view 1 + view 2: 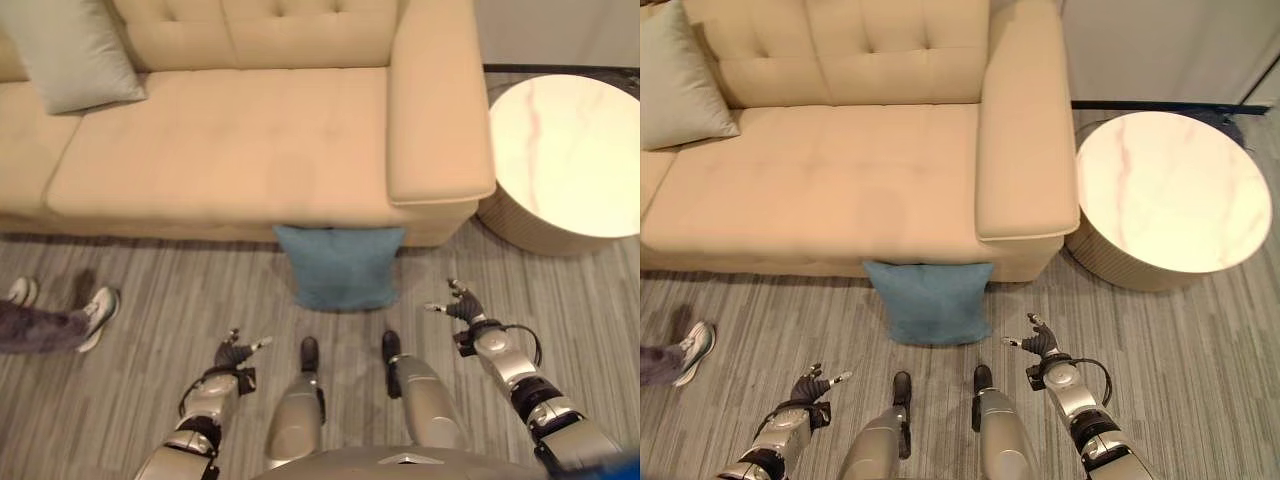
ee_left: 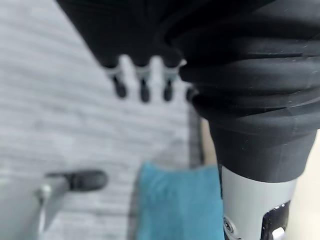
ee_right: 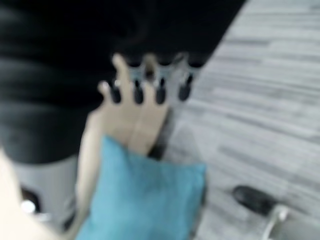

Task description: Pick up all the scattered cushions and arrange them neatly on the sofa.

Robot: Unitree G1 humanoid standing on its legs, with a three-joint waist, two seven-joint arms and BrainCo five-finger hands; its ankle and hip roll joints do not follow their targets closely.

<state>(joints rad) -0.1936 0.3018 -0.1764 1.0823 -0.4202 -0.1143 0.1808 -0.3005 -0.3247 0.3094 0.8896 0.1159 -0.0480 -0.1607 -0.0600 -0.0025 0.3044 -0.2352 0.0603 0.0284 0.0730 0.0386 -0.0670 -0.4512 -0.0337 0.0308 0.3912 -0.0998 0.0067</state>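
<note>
A blue cushion is seen leaning against the beige sofa (on the floor); left hand and right hand are held spread, empty.

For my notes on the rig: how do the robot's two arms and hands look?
Both arms are silver-grey with dark bands. The left hand and right hand each have a dark ribbed cover over back and wrist, and silver fingers with dark tips.

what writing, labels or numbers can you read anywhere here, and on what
None can be read. The blue cushion, the grey cushion, the sofa and the round table are all plain, with no print or label showing.
</note>
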